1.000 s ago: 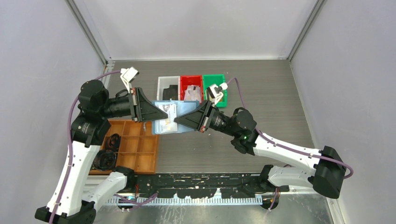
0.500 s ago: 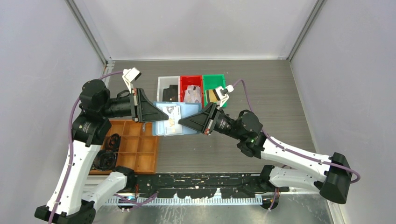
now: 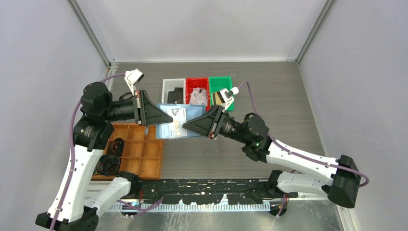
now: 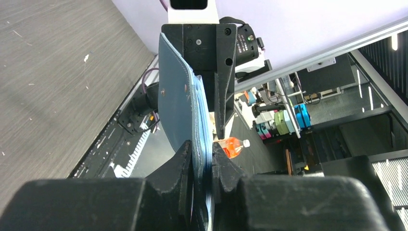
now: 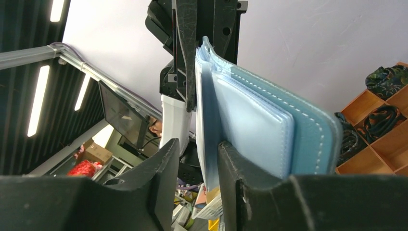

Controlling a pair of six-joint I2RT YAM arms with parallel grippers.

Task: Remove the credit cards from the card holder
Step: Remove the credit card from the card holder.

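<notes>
Card holder (image 4: 180,106), light blue, was pinched at one edge by the left gripper (image 4: 202,151). Right gripper (image 5: 198,154) stood partly open astride an inner leaf (image 5: 207,144), possibly a card.

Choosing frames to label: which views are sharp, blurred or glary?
Top external: evenly lit, sharp, no glare. Left wrist: black left fingers soft near the lens, light blue soft bifold card holder crisp. Right wrist: ceiling strip lights glare, right fingers dark.
</notes>
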